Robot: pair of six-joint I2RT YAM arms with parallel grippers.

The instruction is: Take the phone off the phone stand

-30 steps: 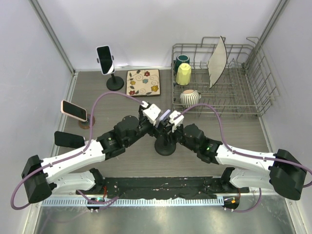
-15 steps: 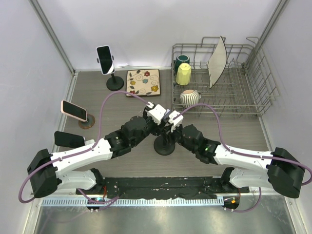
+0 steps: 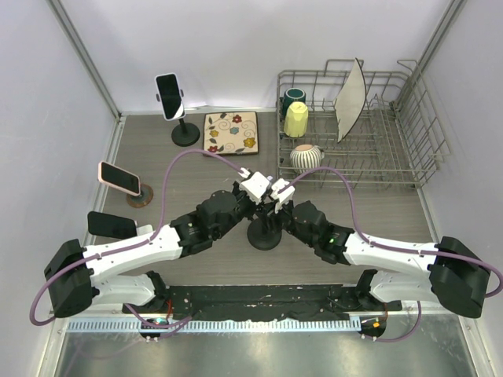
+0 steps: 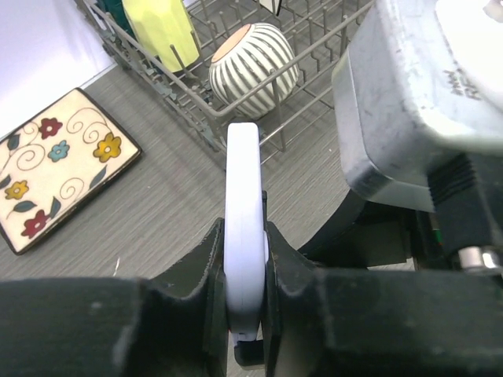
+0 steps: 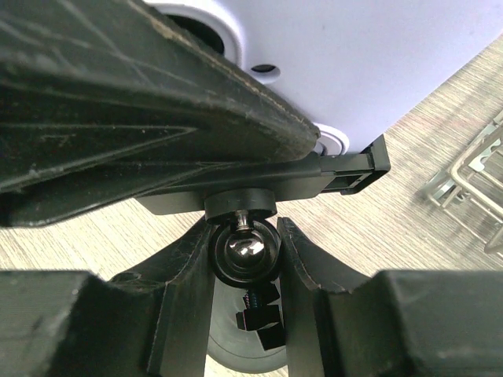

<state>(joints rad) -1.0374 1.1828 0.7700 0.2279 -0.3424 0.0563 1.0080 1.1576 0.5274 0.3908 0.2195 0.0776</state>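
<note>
The phone (image 4: 242, 204) is a pale lavender slab seen edge-on, standing in the black clamp (image 5: 314, 177) of the phone stand (image 3: 264, 235) at the table's middle. My left gripper (image 4: 244, 263) is shut on the phone, one black finger (image 4: 206, 263) pressed to each face. My right gripper (image 5: 244, 236) is shut on the stand's shiny ball joint (image 5: 244, 250), just under the clamp. The phone's back (image 5: 354, 55) fills the top of the right wrist view. From above, both wrists meet over the stand and hide most of the phone.
A white phone on a stand (image 3: 169, 96) is at the back left, a pink phone on a wooden stand (image 3: 119, 177) at the left, a black slab (image 3: 110, 225) nearer. A floral mat (image 3: 231, 133) lies behind. A dish rack (image 3: 393, 149) with a striped bowl (image 4: 251, 67) stands close on the right.
My left gripper has moved down onto the phone and closed on it. The right gripper has stayed on the stand's ball joint.
</note>
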